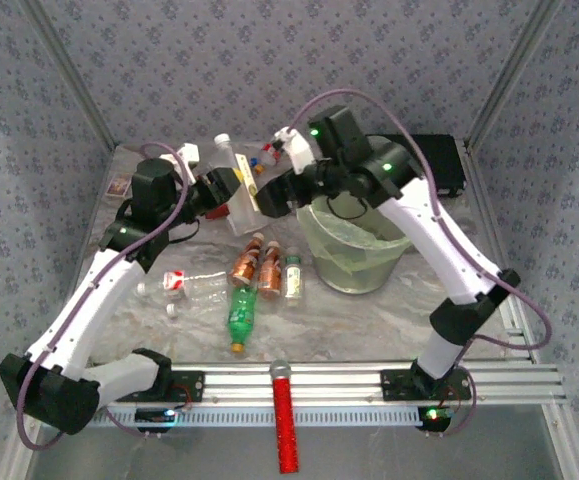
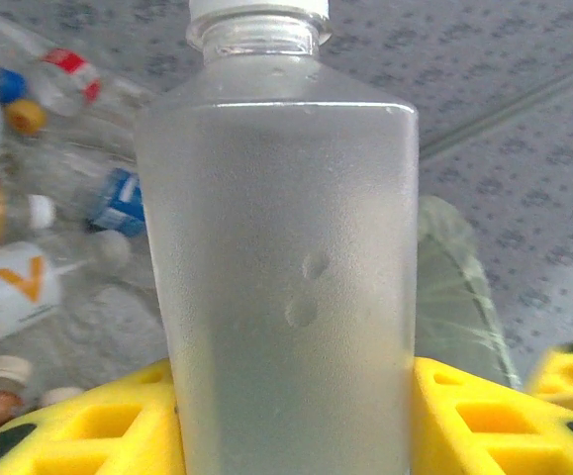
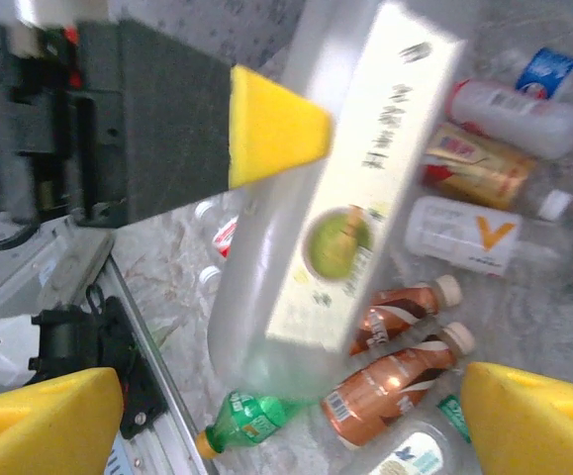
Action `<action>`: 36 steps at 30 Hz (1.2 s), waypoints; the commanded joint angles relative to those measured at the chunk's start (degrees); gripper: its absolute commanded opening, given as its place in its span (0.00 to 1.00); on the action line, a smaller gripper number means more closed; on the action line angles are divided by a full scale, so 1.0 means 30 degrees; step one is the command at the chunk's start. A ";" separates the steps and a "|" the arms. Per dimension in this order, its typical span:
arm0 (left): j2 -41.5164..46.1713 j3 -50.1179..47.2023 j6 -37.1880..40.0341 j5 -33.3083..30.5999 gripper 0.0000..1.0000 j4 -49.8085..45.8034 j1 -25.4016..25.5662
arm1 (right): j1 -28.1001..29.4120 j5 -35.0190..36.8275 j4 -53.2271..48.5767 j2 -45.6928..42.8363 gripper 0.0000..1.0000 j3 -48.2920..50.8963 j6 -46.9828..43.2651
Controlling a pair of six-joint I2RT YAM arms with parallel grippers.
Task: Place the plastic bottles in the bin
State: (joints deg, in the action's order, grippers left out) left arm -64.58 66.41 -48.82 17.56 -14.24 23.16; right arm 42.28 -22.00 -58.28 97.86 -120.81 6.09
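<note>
My left gripper [image 1: 224, 195] is shut on a frosted clear bottle [image 1: 235, 190] with a white cap, held off the table just left of the bin [image 1: 354, 245]. In the left wrist view that bottle [image 2: 286, 267] stands between the yellow pads [image 2: 464, 421] of the left gripper [image 2: 291, 421]. My right gripper [image 1: 269, 190] is close beside it, open; in its view the right gripper [image 3: 291, 401] has its jaws wide, with the labelled bottle [image 3: 335, 228] ahead of them. Two copper-orange bottles [image 1: 257, 265], a green one [image 1: 241, 312] and clear ones [image 1: 184, 285] lie on the table.
More bottles [image 1: 254, 158] lie at the back behind the grippers. A black case [image 1: 439, 165] sits behind the bin, a small brown card [image 1: 119, 185] at the far left, and a red stick [image 1: 285, 415] crosses the front rail.
</note>
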 commanded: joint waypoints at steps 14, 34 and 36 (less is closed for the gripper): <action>-0.0504 0.1038 -0.1715 0.0503 0.48 0.3384 0.0923 | -0.0555 -0.2136 0.1451 0.1612 0.60 -0.0114 0.0878; 0.1963 0.2326 0.1985 -0.4389 1.00 -0.2919 -0.0228 | -0.3515 0.0060 -0.0298 -0.0656 0.34 -0.1460 -0.0138; 0.2304 0.1845 0.2044 -0.4589 1.00 -0.3475 -0.0473 | -0.4072 0.1013 -0.1019 -0.1096 0.33 -0.1478 -0.0614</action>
State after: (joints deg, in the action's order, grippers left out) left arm -59.22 71.37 -45.52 6.68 -18.94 22.59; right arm 32.03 -22.96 -57.45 98.52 -122.78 6.98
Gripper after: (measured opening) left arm 0.998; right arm 0.489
